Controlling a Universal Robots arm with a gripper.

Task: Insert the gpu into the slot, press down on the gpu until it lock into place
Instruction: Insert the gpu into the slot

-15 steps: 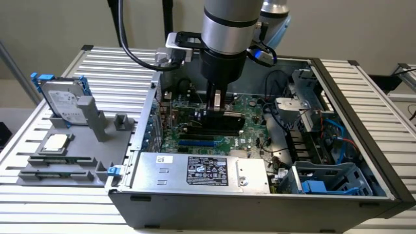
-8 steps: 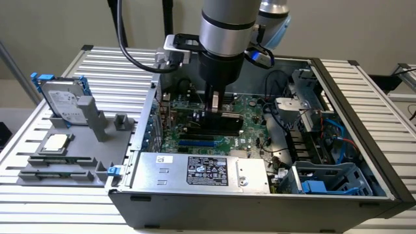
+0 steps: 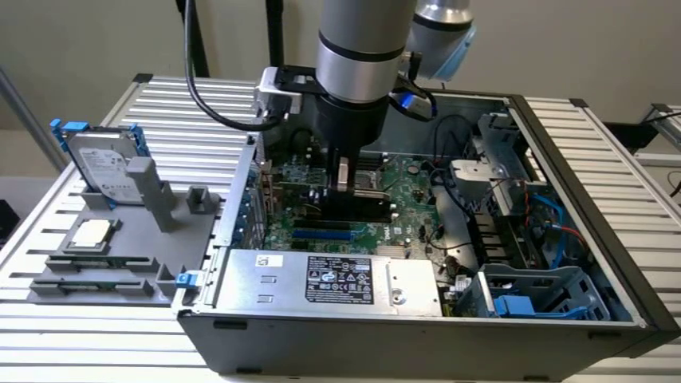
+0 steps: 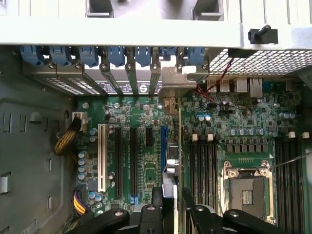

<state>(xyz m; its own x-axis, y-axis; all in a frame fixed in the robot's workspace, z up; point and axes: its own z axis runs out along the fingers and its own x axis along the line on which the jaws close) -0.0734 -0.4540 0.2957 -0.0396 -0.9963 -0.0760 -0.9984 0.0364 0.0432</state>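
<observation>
In the centre of the exterior view, the gripper (image 3: 343, 185) reaches down into the computer case (image 3: 426, 343), its jaws apart astride the graphics card (image 4: 180, 139). The card stands on edge just beside the blue slot (image 4: 164, 146). Its long axis runs parallel to the slot, with the bracket end toward the row of blue clips (image 4: 117, 54).

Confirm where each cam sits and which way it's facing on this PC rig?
Exterior view: off the arm, above the open PC case on its power supply side, looking obliquely down into it; the arm and pincer show.
Wrist view: on the wrist, looking straight down at the green motherboard and the edge-on gpu; the black pincer shows, open.
Shared: the motherboard and the pincer.
</observation>
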